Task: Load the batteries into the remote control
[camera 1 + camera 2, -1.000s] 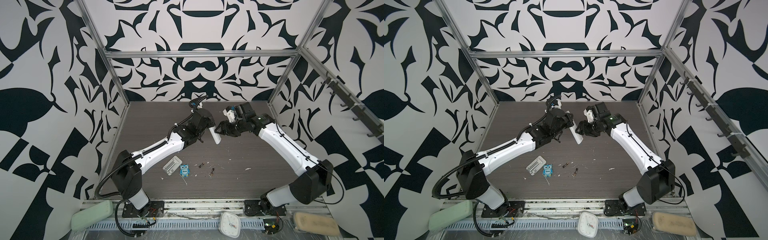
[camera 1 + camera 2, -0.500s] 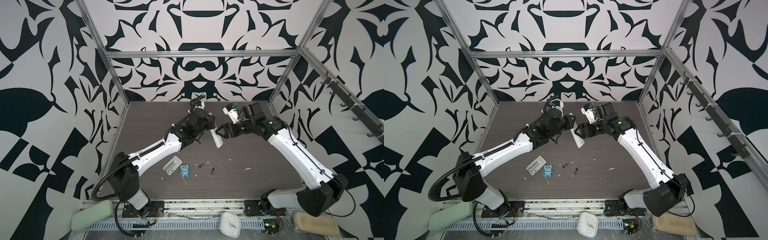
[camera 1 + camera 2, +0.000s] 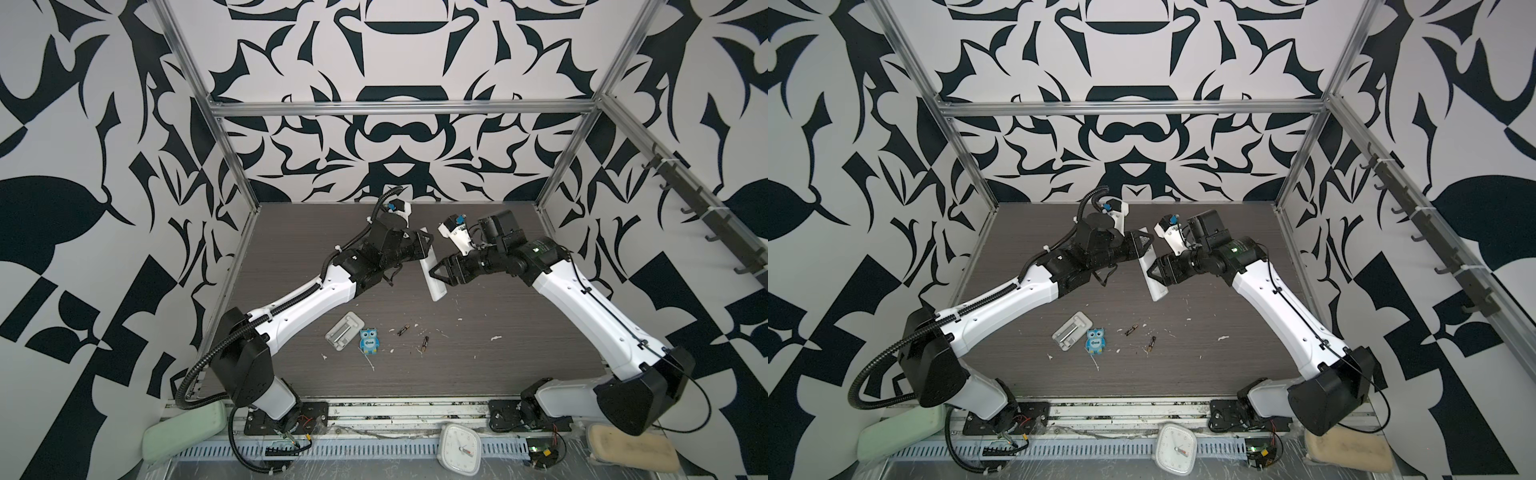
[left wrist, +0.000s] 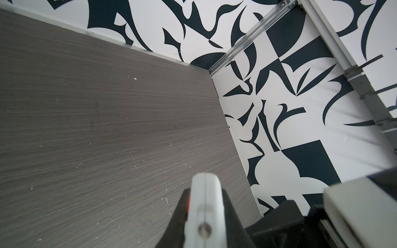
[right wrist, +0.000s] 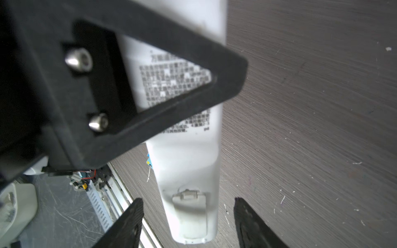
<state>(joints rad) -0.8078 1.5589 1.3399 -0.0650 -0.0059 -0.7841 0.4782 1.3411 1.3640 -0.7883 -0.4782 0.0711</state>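
While the left pincer [image 3: 424, 248] pinched the remote control [image 3: 434, 286] above the table [image 3: 498, 353], the right pincer [image 5: 188, 201] stood spread.
Its jaws flanked the remote control's lower end without touching; 2 batteries [image 3: 403, 330] [image 3: 424, 344] lay nearer the front edge.

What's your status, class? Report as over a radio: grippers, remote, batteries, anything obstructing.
Left gripper shut on remote control. Right gripper open, astride its free end, no contact. Batteries both on table, unloaded. Battery cover closed, in the way.
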